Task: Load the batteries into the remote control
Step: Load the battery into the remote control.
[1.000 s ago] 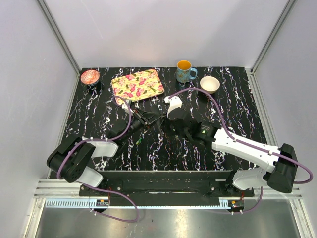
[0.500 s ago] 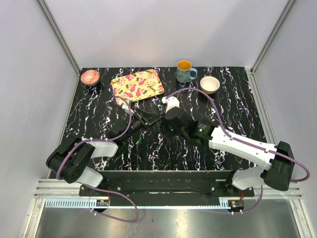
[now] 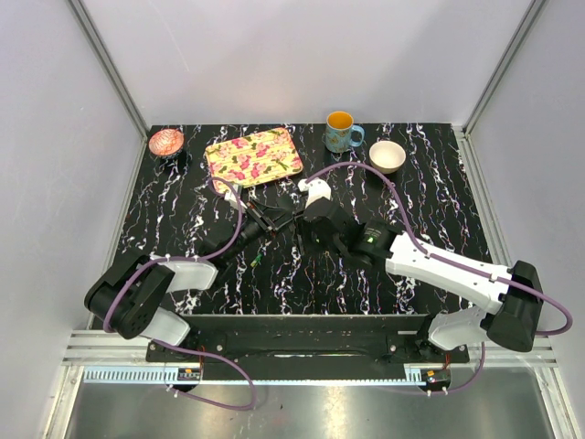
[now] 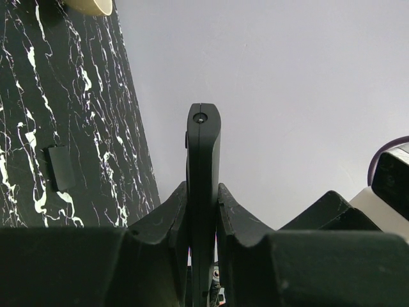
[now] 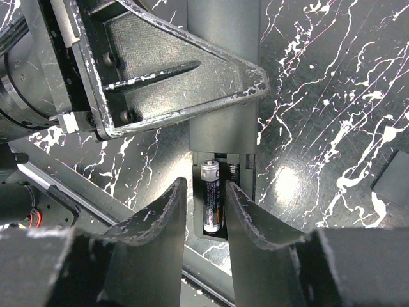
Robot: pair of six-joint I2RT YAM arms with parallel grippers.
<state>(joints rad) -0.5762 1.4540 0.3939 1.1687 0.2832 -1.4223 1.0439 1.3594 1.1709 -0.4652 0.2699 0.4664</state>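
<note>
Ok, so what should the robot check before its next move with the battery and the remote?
1. Slim black plastic remote control clamped in left jaws: ok.
2. Small black cylindrical battery, silver-capped, lying in the remote's open compartment: ok.
3. Right jaws parted, one each side of the battery: ok.
4. Battery seated fully down: cannot tell.
5. Slot beside it filled: cannot tell.
</note>
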